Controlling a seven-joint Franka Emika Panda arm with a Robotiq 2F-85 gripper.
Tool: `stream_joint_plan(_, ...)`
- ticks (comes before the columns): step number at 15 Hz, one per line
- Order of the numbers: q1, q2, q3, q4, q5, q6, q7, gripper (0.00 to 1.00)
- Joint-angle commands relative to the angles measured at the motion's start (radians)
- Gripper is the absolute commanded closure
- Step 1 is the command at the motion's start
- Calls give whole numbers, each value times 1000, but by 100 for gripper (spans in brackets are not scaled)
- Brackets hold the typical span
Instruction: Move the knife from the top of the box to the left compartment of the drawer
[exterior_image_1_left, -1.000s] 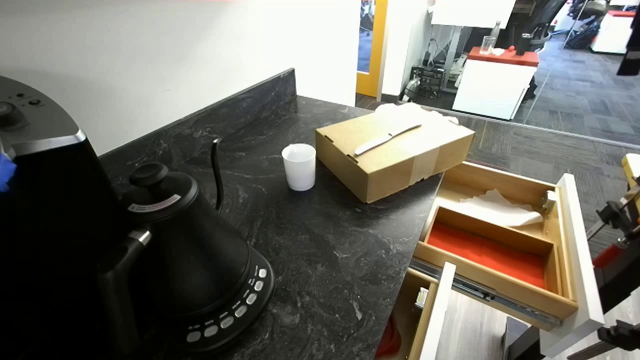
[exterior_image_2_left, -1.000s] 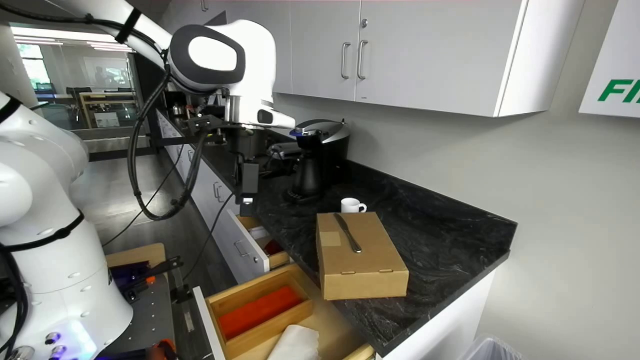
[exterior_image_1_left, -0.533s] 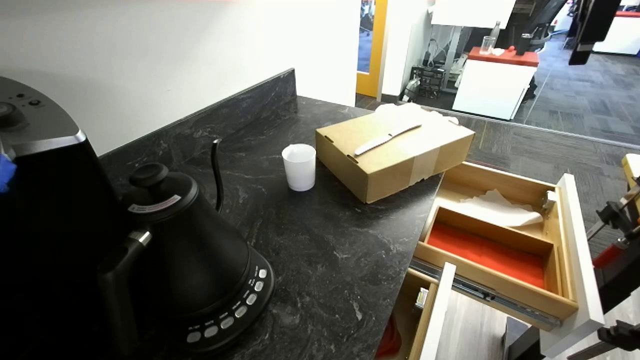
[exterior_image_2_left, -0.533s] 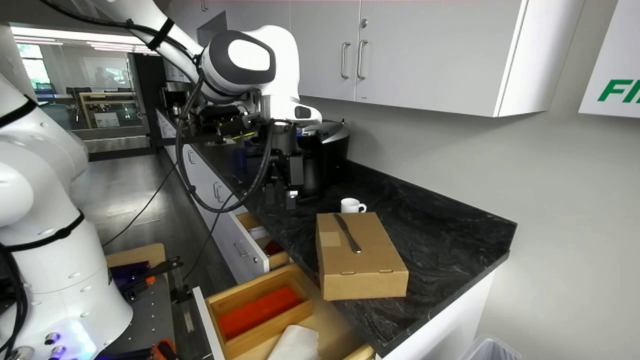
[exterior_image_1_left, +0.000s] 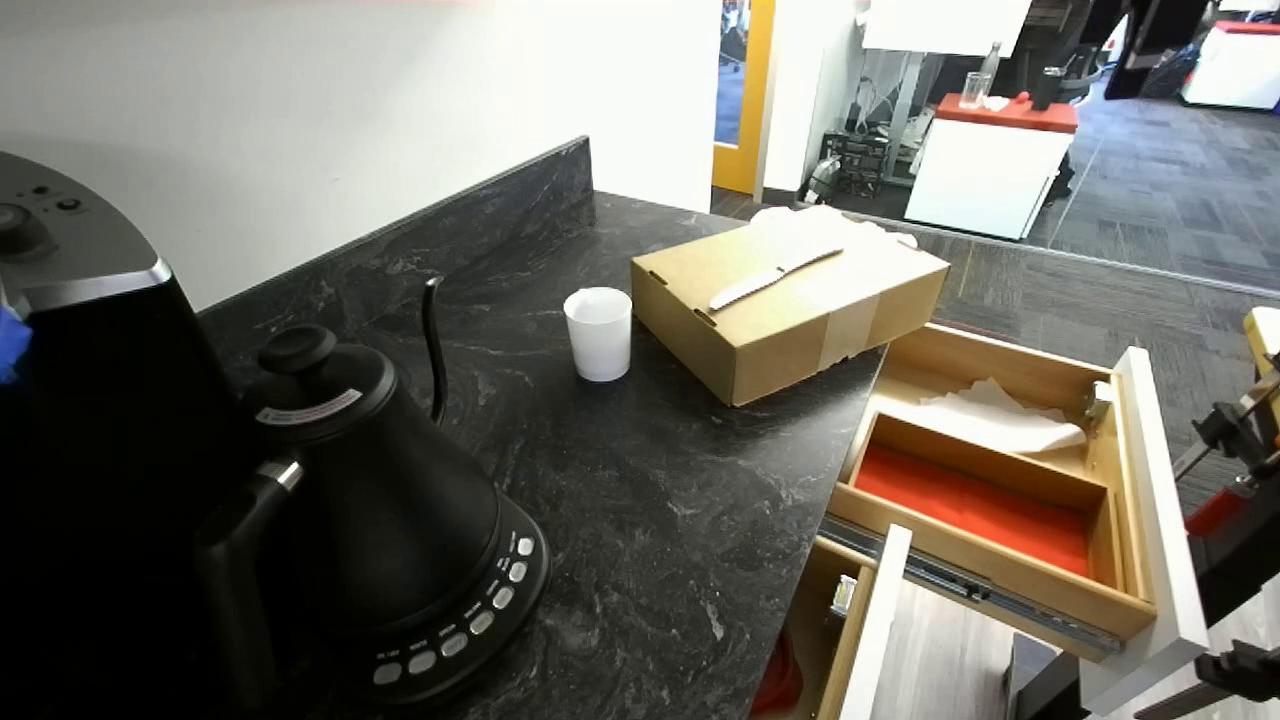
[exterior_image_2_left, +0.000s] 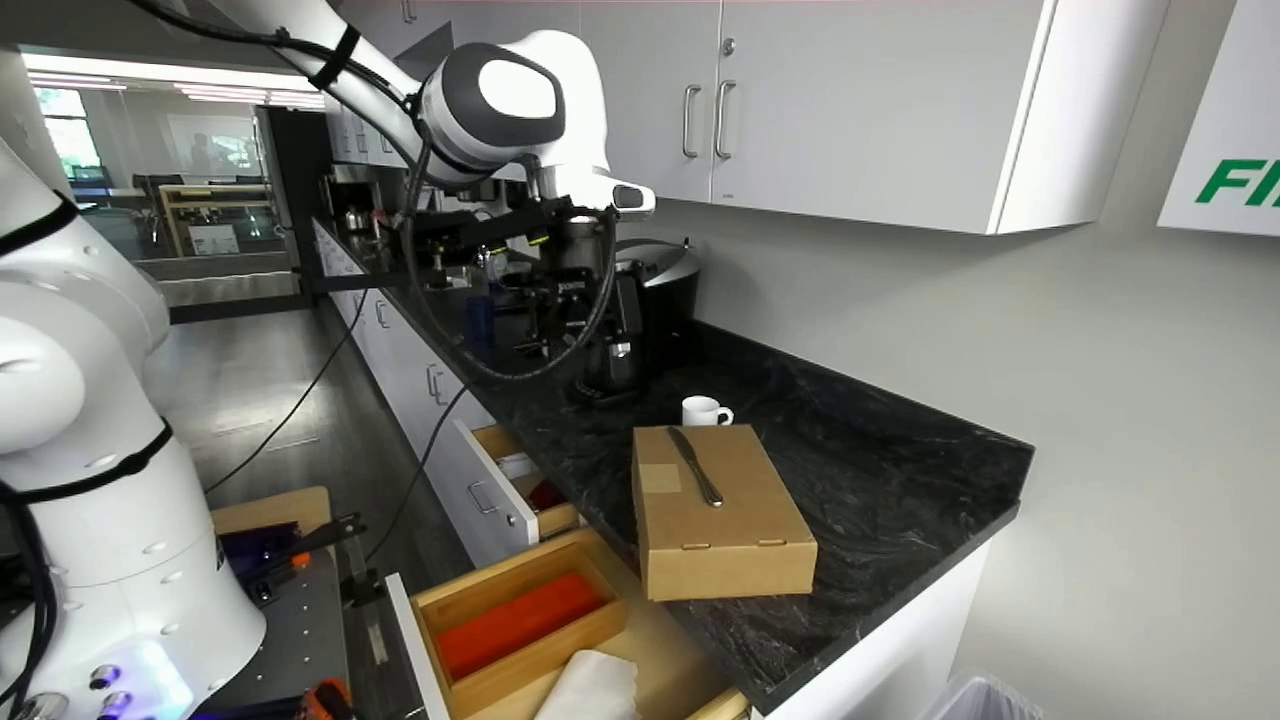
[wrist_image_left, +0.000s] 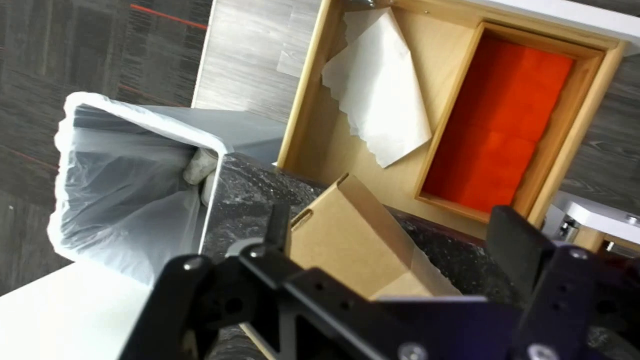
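Wrist view shows the gripper (wrist_image_left: 394, 227) spread wide; both exterior views, the knife (exterior_image_2_left: 693, 465) atop the box (exterior_image_2_left: 740, 530), by the bench (exterior_image_2_left: 880, 490) edge above the drawer (exterior_image_2_left: 660, 650).

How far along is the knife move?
Done: no part of the move itself, though the drawer stands open to receive it.
In hand: nothing; the gripper is open, away from the knife.
Left to do: everything, since the knife lies on the box: grasp, lift, set into the left compartment.
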Motion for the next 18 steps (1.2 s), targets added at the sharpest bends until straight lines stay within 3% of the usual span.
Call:
stream_joint_plan(1,16,20,-15,14,20,-3,-11,0)
stream_joint_plan(11,18,62,-24,40,39,-1,-27,0)
stream_joint_plan(14,-4,130,-42,100,-23,44,-63,0)
stream_joint_plan(16,11,-4,-45,0,-72,54,-166,0)
stream_joint_plan(18,25,-21,-48,-7,-87,51,-253,0)
